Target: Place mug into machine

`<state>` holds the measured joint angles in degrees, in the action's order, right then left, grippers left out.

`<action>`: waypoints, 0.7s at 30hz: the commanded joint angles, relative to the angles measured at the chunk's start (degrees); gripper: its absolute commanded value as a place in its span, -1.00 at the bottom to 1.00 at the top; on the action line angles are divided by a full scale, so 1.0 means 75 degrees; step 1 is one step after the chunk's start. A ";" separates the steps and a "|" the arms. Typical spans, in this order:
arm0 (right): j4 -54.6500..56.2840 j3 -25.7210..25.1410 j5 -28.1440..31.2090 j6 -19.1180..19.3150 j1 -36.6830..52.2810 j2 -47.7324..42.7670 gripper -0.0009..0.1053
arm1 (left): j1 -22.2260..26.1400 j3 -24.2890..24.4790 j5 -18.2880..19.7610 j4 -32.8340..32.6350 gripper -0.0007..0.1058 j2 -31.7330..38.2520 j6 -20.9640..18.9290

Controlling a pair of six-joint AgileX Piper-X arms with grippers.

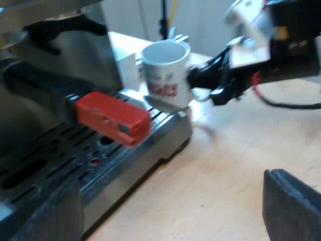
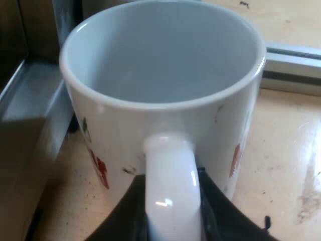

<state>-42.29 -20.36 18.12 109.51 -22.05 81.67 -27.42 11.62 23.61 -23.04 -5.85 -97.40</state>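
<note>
Right gripper (image 2: 171, 213): black fingers (image 2: 129, 213) closed on either side of the white mug's (image 2: 160, 70) loop handle (image 2: 170, 175), pinching it from outside. Holding by the handle keeps the fingers off the rim and body, so the mug can go in under the machine with the arm trailing behind.

Mug upright, mouth up, empty inside, red print on the wall. Left wrist view: the mug (image 1: 165, 70) is at the outer corner of the drip tray (image 1: 125, 155), with the right gripper (image 1: 205, 80) on the side away from the espresso machine (image 1: 60, 55). Cannot tell whether the base touches the tray edge. It is not on the slotted grate.

Holder locked in the machine front, red handle end (image 1: 113, 118) jutting out over the grate. Judgement: the mug has to pass beside it without knocking it.

Left gripper (image 1: 165, 216): fingers wide apart, empty, low over the wooden table (image 1: 225, 165) at the tray front, apparently keeping out of the way.
</note>
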 commanded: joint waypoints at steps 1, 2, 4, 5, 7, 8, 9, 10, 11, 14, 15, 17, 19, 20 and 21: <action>0.0489 -0.0048 0.0008 0.0225 0.0006 -0.0711 -0.98 | -0.0027 0.0007 -0.0663 0.0066 0.41 -0.0003 -0.0207; 0.0882 -0.0048 -0.0064 0.0275 0.0006 -0.1043 -0.98 | -0.0027 0.0007 -0.0957 0.0066 0.41 -0.0003 -0.0205; 0.1372 -0.0035 -0.0246 0.0316 0.0006 -0.1546 -0.98 | -0.0027 0.0007 -0.1374 0.0019 0.41 -0.0003 -0.0205; 0.1635 -0.0039 -0.0249 0.0345 0.0006 -0.1831 -0.98 | -0.0027 0.0007 -0.1620 -0.0001 0.41 -0.0003 -0.0205; 0.2133 -0.0039 -0.0249 0.0375 0.0006 -0.2296 -0.98 | -0.0027 0.0007 -0.1821 -0.0059 0.41 -0.0003 -0.0190; 0.2508 -0.0039 -0.0317 0.0374 0.0006 -0.2650 -0.98 | -0.0027 0.0007 -0.1823 -0.0123 0.41 -0.0003 -0.0132; 0.2893 -0.0039 -0.0477 0.0374 0.0006 -0.3030 -0.98 | -0.0027 0.0007 -0.1822 -0.0186 0.41 -0.0003 -0.0001; 0.3079 -0.0039 -0.0567 0.0374 0.0006 -0.3214 -0.98 | -0.0027 0.0007 -0.1822 -0.0202 0.41 -0.0003 0.0050; 0.3344 -0.0039 -0.0681 0.0374 0.0006 -0.3459 -0.98 | -0.0027 -0.0029 -0.1862 -0.0223 0.41 -0.0003 0.0067; 0.4286 -0.0039 -0.0911 0.0374 -0.0071 -0.4419 -0.98 | -0.0027 -0.0109 -0.1876 -0.0250 0.41 -0.0003 0.0151; 0.4633 -0.0039 -0.0909 0.0374 -0.0133 -0.4749 -0.98 | -0.0027 -0.0116 -0.1876 -0.0250 0.41 -0.0003 0.0275; 0.5103 -0.0039 -0.0926 0.0374 -0.0250 -0.5173 -0.98 | -0.0027 -0.0113 -0.1876 -0.0250 0.41 -0.0034 0.0346; 0.5503 -0.0039 -0.1224 0.0353 -0.0381 -0.5614 -0.98 | -0.0027 -0.0135 -0.1876 -0.0250 0.41 -0.0053 0.0345; 0.5639 -0.0039 -0.1343 0.0352 -0.0475 -0.5879 -0.98 | -0.0027 -0.0160 -0.1876 -0.0222 0.41 -0.0079 0.0365; 0.5858 -0.0039 -0.1448 0.0352 -0.0579 -0.6099 -0.98 | -0.0027 -0.0197 -0.1876 -0.0120 0.41 -0.0121 0.0404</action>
<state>2.30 -20.30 8.70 111.83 -25.70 38.10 -27.42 10.35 9.82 -25.12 -6.17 -94.91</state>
